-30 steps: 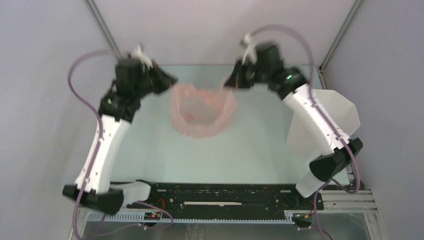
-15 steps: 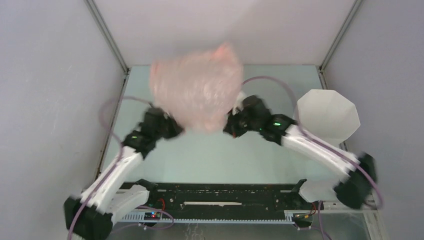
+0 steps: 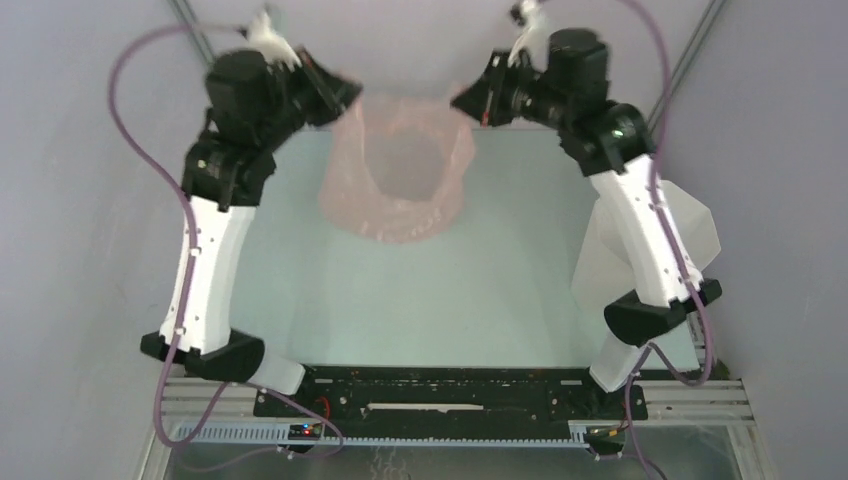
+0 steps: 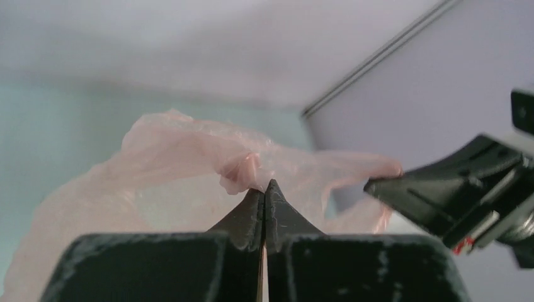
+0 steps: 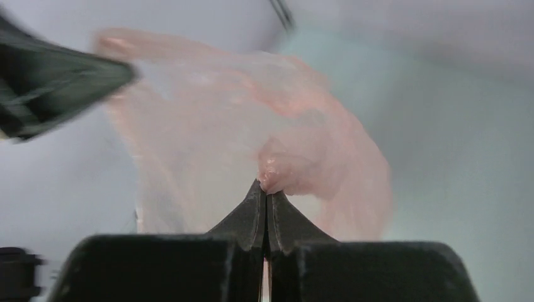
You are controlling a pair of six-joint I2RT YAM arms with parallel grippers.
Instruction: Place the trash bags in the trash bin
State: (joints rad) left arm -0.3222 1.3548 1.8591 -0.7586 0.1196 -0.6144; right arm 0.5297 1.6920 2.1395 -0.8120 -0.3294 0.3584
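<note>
The pale-pink trash bag (image 3: 395, 185) hangs mouth-open over the far part of the counter (image 3: 430, 300). It is stretched between the left tool (image 3: 345, 95) and the right tool (image 3: 462, 98), each pressed together on bunched rim film. The translucent white trash bin (image 3: 690, 225) stands well apart at the counter's right edge, partly behind the right arm.

trash bin (image 3: 695, 230) half hidden behind right arm (image 3: 640, 230), trash bag (image 5: 208, 126) motion-blurred in right wrist view

Pale green table (image 3: 480, 300), translucent white trash bin (image 3: 695, 230) near its right edge (partly hidden)
</note>
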